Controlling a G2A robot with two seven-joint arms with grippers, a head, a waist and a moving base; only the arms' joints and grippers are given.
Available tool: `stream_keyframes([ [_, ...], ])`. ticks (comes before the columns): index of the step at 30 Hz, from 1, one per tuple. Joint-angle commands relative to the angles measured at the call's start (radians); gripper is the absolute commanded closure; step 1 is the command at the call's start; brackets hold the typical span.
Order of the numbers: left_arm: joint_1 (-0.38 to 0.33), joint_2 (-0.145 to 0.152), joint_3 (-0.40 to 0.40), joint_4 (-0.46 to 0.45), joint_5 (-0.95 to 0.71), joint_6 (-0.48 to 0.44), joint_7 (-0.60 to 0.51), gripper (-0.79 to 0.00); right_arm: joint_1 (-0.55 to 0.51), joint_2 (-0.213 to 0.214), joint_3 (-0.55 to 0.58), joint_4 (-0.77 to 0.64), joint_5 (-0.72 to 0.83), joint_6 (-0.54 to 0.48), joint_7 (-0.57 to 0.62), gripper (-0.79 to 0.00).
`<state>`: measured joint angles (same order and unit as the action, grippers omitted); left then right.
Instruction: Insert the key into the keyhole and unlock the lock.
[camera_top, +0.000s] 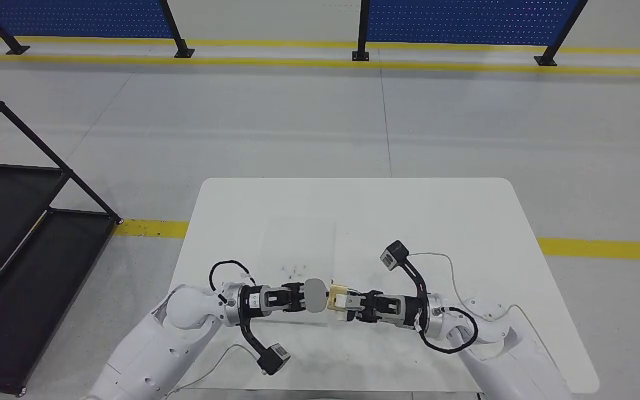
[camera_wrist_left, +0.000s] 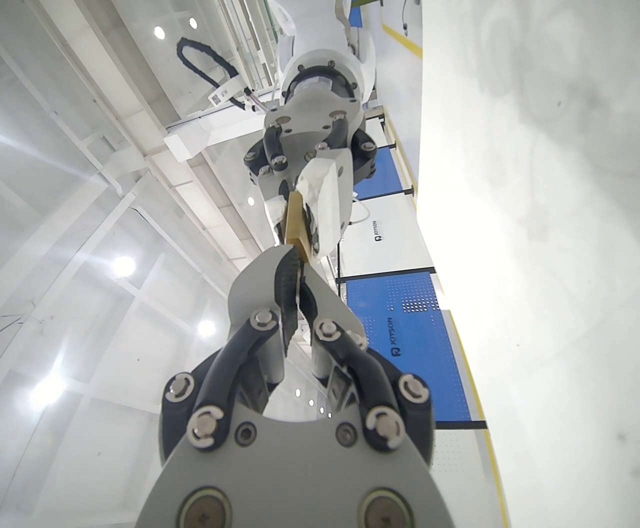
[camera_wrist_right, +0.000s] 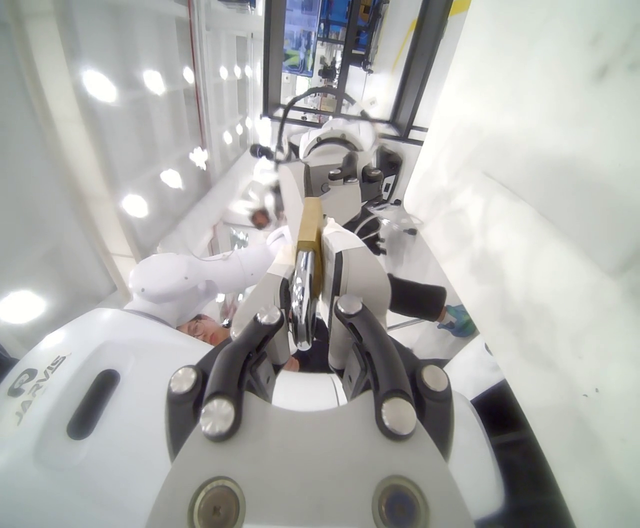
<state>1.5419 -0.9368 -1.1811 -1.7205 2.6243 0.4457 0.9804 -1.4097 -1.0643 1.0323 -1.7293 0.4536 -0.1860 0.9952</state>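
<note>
Over the near part of the white table (camera_top: 480, 220), the top view has the two arms meeting tip to tip in one line. The left gripper (camera_top: 316, 295) and the right gripper (camera_top: 347, 299) face each other, with a small brass padlock (camera_top: 339, 295) between them, raised above the tabletop. From above, the finger spacing is hard to read. The left wrist view settles it for that arm: the left gripper (camera_wrist_left: 299, 270) has its black ribbed pads (camera_wrist_left: 286, 287) pinched almost together, the tips close to the near end of the padlock (camera_wrist_left: 294, 222). Whether a key lies between the pads I cannot tell, since only a thin dark sliver shows there. Beyond, the right gripper's white padded fingers (camera_wrist_left: 327, 200) clasp the brass body from both sides. The right wrist view gives the opposite end: the right gripper (camera_wrist_right: 311, 246) is clamped on the padlock, its chrome shackle (camera_wrist_right: 303, 295) pointing back toward the wrist between the fingers. The brass body (camera_wrist_right: 311, 225) juts out past the fingertips and faces the left gripper (camera_wrist_right: 320, 192) head-on.
</note>
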Motion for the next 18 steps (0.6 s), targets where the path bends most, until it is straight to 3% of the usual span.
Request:
stream_keyframes([
  [1, 0.0, 0.0, 0.0, 0.0, 0.0, 0.0, 0.0, 0.0, -0.001, 0.0, 0.001, 0.001, 0.001, -0.002, -0.002, 0.0],
  [2, 0.0, 0.0, 0.0, 0.0, 0.0, 0.0, 0.0, 0.0, -0.002, 0.0, 0.003, 0.001, 0.001, -0.005, -0.003, 0.0],
  [3, 0.0, 0.0, 0.0, 0.0, 0.0, 0.0, 0.0, -0.222, -0.003, 0.001, 0.004, 0.001, 0.002, -0.007, -0.005, 0.0],
  [4, -0.001, 0.0, 0.0, 0.0, 0.002, -0.001, 0.0, -0.785, -0.004, 0.001, 0.006, 0.0, 0.002, -0.009, -0.005, 0.0],
  [14, 0.012, 0.006, -0.038, -0.023, -0.024, 0.003, -0.001, -0.785, -0.014, 0.004, 0.02, -0.004, -0.004, -0.018, -0.016, 0.0],
  [18, 0.031, 0.014, -0.072, -0.054, -0.09, -0.09, 0.012, -0.785, -0.018, 0.005, 0.023, -0.005, -0.013, -0.021, -0.021, 0.0],
])
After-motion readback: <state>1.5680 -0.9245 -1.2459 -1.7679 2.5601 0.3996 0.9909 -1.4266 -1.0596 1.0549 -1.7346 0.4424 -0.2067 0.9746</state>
